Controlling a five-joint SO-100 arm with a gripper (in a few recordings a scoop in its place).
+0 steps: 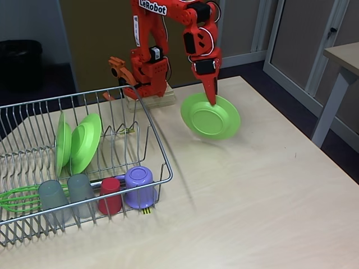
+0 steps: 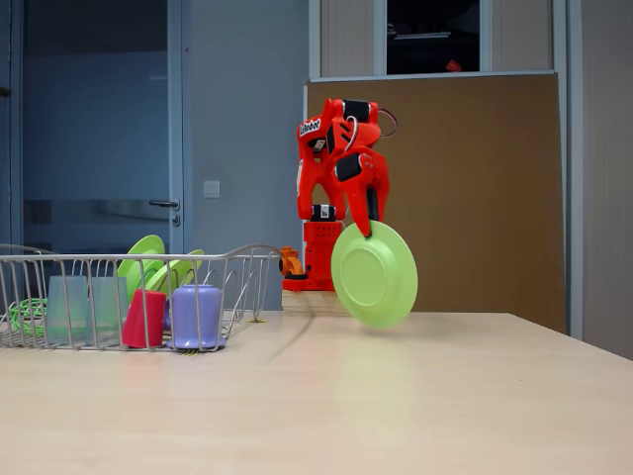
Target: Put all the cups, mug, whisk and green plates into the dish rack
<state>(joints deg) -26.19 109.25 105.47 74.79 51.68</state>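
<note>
Three green plates (image 1: 210,116), three cups (image 1: 54,196), one mug (image 1: 139,185), one whisk (image 1: 17,199), one dish rack (image 1: 151,131).

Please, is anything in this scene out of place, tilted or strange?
Only one thing: a round lime-green plastic plate hangs tilted above the wooden table, pinched at its rim by the orange arm's tool, outside the silver wire dish rack. Nothing looks spilled or broken.

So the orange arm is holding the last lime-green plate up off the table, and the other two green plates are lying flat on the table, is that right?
Not quite. The other two round lime-green plastic plates stand on edge inside the silver wire dish rack, as a fixed view shows. The rest holds: the jaws grip the third plate by its rim, clear of the wooden table.
</note>
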